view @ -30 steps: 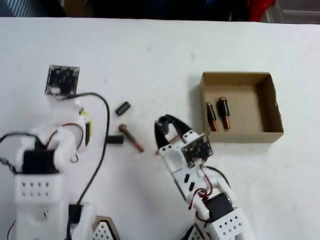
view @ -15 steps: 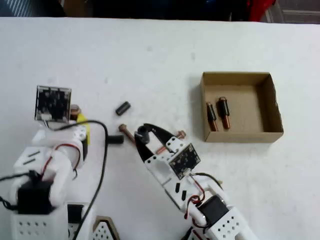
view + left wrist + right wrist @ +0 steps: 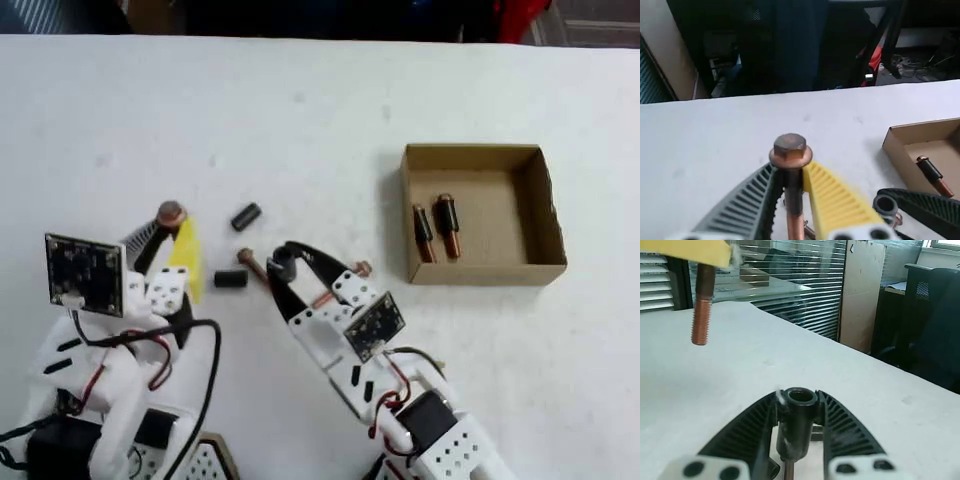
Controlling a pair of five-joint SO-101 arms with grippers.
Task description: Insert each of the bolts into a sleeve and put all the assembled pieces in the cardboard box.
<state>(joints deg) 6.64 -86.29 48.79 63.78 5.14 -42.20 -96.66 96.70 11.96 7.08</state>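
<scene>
My left gripper [image 3: 168, 230] is shut on a copper bolt [image 3: 171, 213], head up; its shaft runs down between the grey and yellow fingers [image 3: 832, 197] in the left wrist view. The right gripper [image 3: 285, 266] is shut on a black sleeve [image 3: 796, 422], held upright with its bore facing up. That bolt's threaded end [image 3: 701, 315] hangs to one side of the sleeve and farther off. Two loose sleeves [image 3: 246, 216] [image 3: 230, 279] lie between the arms. Another bolt [image 3: 248, 259] lies partly under the right gripper, and a third bolt [image 3: 360, 269] beside it. The cardboard box [image 3: 480, 157] holds two assembled pieces [image 3: 447, 226].
The box stands right of centre, its near wall [image 3: 485, 273] close to the right arm's wrist. The left arm's black cable [image 3: 205, 375] loops over the table at the near left. Open white table lies behind the parts.
The left arm pulled back toward the near edge and swung the bolt right toward the sleeves. The right gripper shifted left with its sleeve, then stayed put.
</scene>
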